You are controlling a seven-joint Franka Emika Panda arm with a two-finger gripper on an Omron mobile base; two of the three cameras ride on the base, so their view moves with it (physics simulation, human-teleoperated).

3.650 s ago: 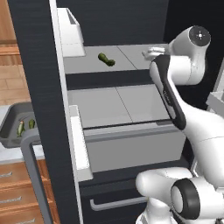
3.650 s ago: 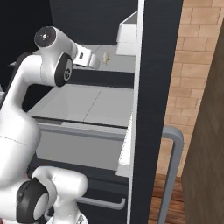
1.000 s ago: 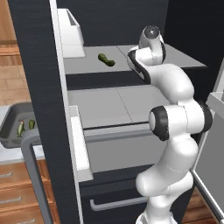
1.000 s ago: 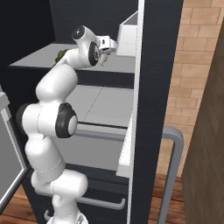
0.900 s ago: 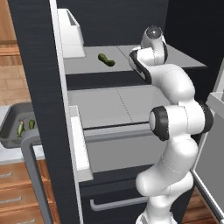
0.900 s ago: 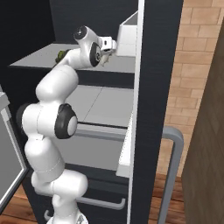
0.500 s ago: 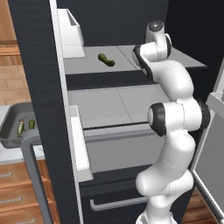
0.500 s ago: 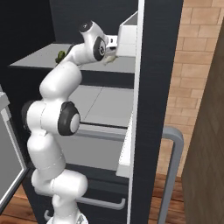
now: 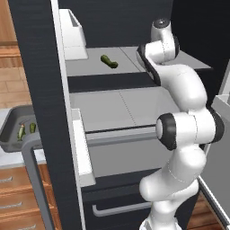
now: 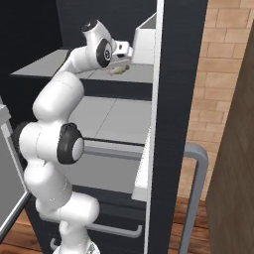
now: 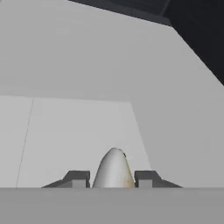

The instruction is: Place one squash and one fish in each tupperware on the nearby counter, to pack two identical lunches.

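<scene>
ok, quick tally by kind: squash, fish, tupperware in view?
tupperware: 1
squash: 2, one on the fridge shelf, one in the tupperware
fish: 2, pale one in the tool, greenish one in the tupperware
total: 5

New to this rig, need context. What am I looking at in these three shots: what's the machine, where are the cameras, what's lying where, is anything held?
It is a rendered kitchen. The machine is a white arm with a two-finger gripper, reaching into an open fridge.

Two cameras ride on the base behind the arm, one to its left and one to its right. The third sits on the hand and looks along the fingers.

On the top shelf lies one dark green squash. To the left, on the counter, a grey tupperware already holds a squash and a fish.

The gripper is shut on a pale fish; the hand view shows it pinched between the fingers, and the right base view shows it just above the shelf.
</scene>
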